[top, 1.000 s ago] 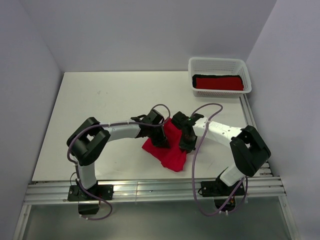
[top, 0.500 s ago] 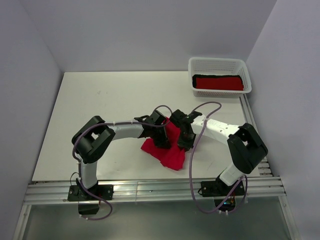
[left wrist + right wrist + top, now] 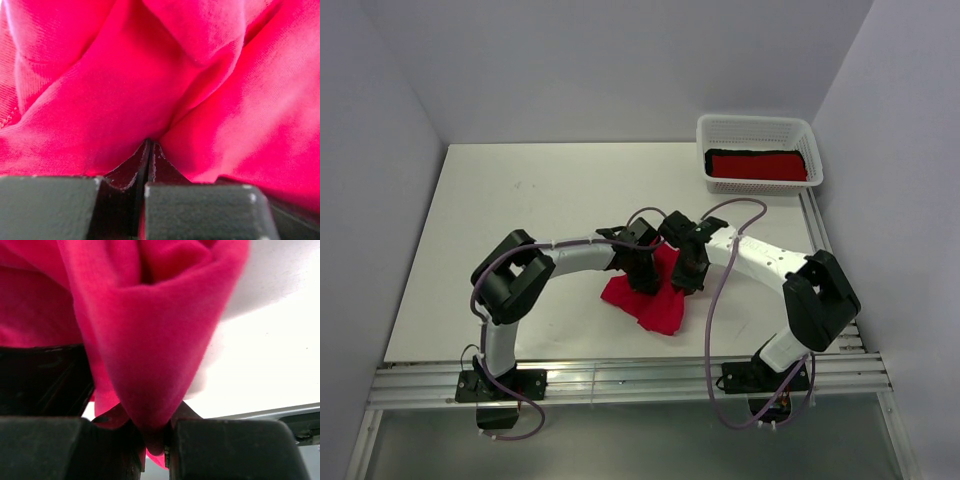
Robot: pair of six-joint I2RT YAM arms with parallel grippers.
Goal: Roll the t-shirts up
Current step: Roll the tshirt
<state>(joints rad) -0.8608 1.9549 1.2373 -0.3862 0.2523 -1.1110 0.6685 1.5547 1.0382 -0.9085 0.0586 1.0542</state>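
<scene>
A crumpled pinkish-crimson t-shirt [image 3: 645, 298] lies in a heap near the table's middle, toward the front. My left gripper [image 3: 646, 278] presses into its left top and is shut on a thin pinch of the cloth [image 3: 150, 100]. My right gripper [image 3: 686, 276] stands at the heap's right top, shut on a thick fold of the same t-shirt [image 3: 150, 365] that hangs between its fingers. A deeper red rolled t-shirt [image 3: 757, 166] lies in the basket over a black one [image 3: 752, 152] whose edge shows behind it.
A white plastic basket [image 3: 760, 130] stands at the table's back right corner. The metal rail [image 3: 620, 380] runs along the front edge by the arm bases. Grey walls close in the left, back and right sides.
The right gripper has shifted slightly leftward and closer to the left one with the cloth; the heap's lower corner has drawn in and the bundle looks more bunched.
</scene>
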